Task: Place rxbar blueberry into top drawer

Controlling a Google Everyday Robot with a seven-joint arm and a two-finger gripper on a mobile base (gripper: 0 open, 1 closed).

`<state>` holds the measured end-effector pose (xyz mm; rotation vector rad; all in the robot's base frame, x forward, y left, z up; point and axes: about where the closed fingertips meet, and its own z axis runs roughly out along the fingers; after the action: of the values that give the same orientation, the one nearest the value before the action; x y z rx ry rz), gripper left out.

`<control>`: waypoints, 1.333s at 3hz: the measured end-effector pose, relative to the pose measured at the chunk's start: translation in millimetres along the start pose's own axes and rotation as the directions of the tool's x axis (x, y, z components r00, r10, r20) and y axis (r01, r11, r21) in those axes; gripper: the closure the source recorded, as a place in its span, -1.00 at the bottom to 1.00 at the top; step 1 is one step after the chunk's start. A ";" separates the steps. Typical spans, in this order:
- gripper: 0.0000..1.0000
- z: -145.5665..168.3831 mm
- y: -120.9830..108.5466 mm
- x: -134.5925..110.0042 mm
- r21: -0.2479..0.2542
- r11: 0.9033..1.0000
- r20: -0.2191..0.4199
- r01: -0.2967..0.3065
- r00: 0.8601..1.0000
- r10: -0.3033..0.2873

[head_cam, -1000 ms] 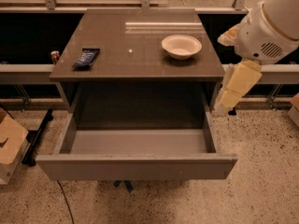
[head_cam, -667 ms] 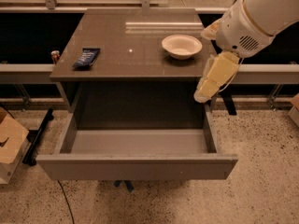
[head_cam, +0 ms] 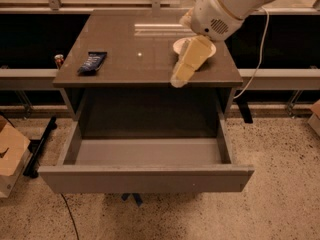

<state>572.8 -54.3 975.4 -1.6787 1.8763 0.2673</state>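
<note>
Dark blue in its wrapper, the bar lies flat on the left part of the grey-brown worktop, close to its left edge and untouched. On the right part of the worktop sits a pale bowl, partly hidden by the robot. The cream end effector hangs over the right front part of the worktop, slanting down and to the left, its tip at the worktop's front edge. It holds nothing, and whether it is open or closed cannot be told. The white arm reaches in from beyond the worktop's right rear corner. Below the worktop the grey drawer is pulled out, its inside bare. A small red-and-white can shows just past the worktop's left edge, lower down. A cardboard box stands on the speckled floor, left of the worktop.
</note>
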 end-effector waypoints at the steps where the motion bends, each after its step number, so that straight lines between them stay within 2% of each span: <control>1: -1.00 2.3 0.0 -6.2 -0.003 1.000 0.004 0.011 1.000 -0.011; 2: -1.00 15.0 -7.1 -12.9 0.022 1.000 0.038 -0.004 0.999 0.003; 3: -1.00 46.1 -27.2 -34.0 0.043 0.999 0.121 -0.012 0.993 0.006; 4: -1.00 94.8 -52.2 -62.6 0.035 0.999 0.225 -0.028 0.974 0.019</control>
<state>652.0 38.1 946.6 -1.5327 1.7234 0.4107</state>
